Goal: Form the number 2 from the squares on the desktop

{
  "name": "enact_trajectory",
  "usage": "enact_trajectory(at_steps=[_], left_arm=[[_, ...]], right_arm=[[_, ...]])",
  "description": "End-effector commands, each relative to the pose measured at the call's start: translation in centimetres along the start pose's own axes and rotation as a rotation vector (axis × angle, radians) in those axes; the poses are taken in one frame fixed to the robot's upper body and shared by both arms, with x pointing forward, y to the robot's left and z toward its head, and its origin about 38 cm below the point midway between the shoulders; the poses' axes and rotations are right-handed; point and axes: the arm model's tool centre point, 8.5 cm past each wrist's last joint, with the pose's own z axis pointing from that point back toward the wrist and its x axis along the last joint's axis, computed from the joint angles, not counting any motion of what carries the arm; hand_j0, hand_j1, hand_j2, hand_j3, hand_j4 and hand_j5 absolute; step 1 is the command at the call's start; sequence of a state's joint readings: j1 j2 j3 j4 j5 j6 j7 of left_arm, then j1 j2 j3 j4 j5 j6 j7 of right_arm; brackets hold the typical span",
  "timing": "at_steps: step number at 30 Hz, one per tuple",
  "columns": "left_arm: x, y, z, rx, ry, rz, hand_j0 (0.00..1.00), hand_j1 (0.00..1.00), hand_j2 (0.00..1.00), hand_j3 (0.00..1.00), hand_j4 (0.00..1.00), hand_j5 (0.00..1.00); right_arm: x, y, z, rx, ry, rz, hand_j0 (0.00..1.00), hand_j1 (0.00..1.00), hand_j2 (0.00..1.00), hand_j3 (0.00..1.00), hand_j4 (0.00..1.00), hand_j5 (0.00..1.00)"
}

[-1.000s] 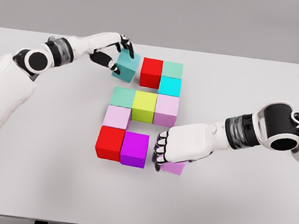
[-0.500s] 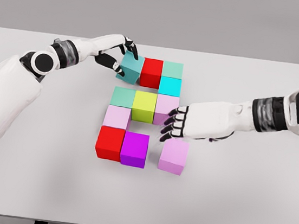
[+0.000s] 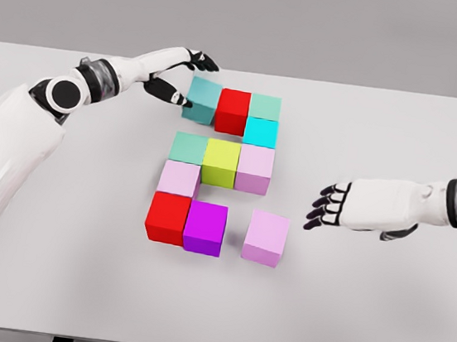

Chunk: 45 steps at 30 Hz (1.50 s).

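Observation:
Coloured cubes lie on the white table (image 3: pixel 379 306). The top row holds a teal cube (image 3: pixel 203 100), a red cube (image 3: pixel 232 111) and a mint cube (image 3: pixel 264 107), with a cyan cube (image 3: pixel 260 131) below the mint one. The middle row is a green-teal cube (image 3: pixel 188 148), a yellow-green cube (image 3: pixel 220 162) and a pale pink cube (image 3: pixel 255 168). Beneath sit a light pink cube (image 3: pixel 180 179), a red cube (image 3: pixel 168 218) and a purple cube (image 3: pixel 205 228). A pink cube (image 3: pixel 266 238) stands slightly apart on the right. My left hand (image 3: pixel 183 75) is open beside the teal cube. My right hand (image 3: pixel 328 207) is open, right of the pink cube.
My left hand set the teal cube against the red one and let go. My right hand released the pink cube and drew back to the right.

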<state>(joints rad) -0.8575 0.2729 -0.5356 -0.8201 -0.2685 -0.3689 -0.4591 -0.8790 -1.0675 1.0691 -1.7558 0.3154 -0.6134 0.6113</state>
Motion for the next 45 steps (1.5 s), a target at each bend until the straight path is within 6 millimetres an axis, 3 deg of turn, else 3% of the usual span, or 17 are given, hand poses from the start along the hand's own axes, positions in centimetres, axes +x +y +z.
enact_trajectory(at_steps=[1,6,8,10,11,12,13,15,17,19,27,41,45], left_arm=[[-0.1,0.1,0.1,0.005,0.003,0.006,0.85,0.85,0.85,0.85,0.85,0.85],[-0.6,0.2,0.5,0.003,0.016,0.008,1.0,1.0,1.0,1.0,1.0,1.0],[-1.6,0.9,1.8,0.011,0.032,0.001,1.0,1.0,1.0,1.0,1.0,1.0],[-1.3,1.1,2.0,0.009,0.009,0.011,1.0,1.0,1.0,1.0,1.0,1.0],[-1.5,1.8,2.8,0.02,-0.005,-0.001,1.0,1.0,1.0,1.0,1.0,1.0],[-1.4,3.6,5.2,0.041,-0.071,-0.059,1.0,1.0,1.0,1.0,1.0,1.0],[-0.7,4.1,6.9,0.025,-0.167,-0.112,1.0,1.0,1.0,1.0,1.0,1.0],[-1.4,3.9,10.3,-0.039,-0.185,-0.129,1.0,1.0,1.0,1.0,1.0,1.0],[-1.1,4.0,12.6,-0.091,-0.187,-0.174,1.0,1.0,1.0,1.0,1.0,1.0],[-2.1,3.3,14.4,-0.114,-0.159,-0.163,1.0,1.0,1.0,1.0,1.0,1.0],[-2.5,2.4,16.2,-0.156,-0.138,-0.186,1.0,1.0,1.0,1.0,1.0,1.0],[-2.9,2.0,16.4,-0.162,-0.129,-0.178,1.0,1.0,1.0,1.0,1.0,1.0],[-3.0,2.1,16.4,-0.16,-0.128,-0.178,1.0,1.0,1.0,1.0,1.0,1.0]], right_arm=[[0.2,0.0,-0.6,0.002,-0.007,0.009,1.0,1.0,1.0,1.0,1.0,1.0],[0.6,-0.3,-2.0,-0.004,-0.033,0.024,1.0,1.0,1.0,1.0,1.0,1.0],[0.8,-0.5,-2.4,-0.011,-0.044,0.028,1.0,1.0,1.0,1.0,1.0,1.0],[1.1,-0.9,-3.0,-0.019,-0.059,0.035,1.0,1.0,1.0,1.0,1.0,1.0],[1.1,-1.0,-3.0,-0.02,-0.059,0.036,1.0,1.0,1.0,1.0,1.0,1.0],[1.1,-1.1,-3.1,-0.022,-0.062,0.038,1.0,1.0,1.0,1.0,1.0,1.0],[1.1,-1.1,-3.1,-0.022,-0.063,0.038,1.0,1.0,1.0,1.0,1.0,1.0],[1.1,-1.3,-3.1,-0.025,-0.061,0.042,1.0,1.0,1.0,1.0,1.0,1.0],[1.2,-1.6,-3.3,-0.031,-0.067,0.047,1.0,1.0,1.0,1.0,1.0,1.0],[1.2,-1.9,-3.6,-0.038,-0.073,0.053,1.0,1.0,1.0,1.0,1.0,1.0],[0.7,-2.3,-3.3,-0.045,-0.059,0.053,1.0,1.0,1.0,1.0,1.0,1.0],[1.8,-1.7,-4.5,-0.023,-0.102,0.054,1.0,1.0,1.0,1.0,1.0,1.0],[0.7,-2.7,-3.6,-0.039,-0.067,0.062,1.0,1.0,1.0,1.0,1.0,1.0]])
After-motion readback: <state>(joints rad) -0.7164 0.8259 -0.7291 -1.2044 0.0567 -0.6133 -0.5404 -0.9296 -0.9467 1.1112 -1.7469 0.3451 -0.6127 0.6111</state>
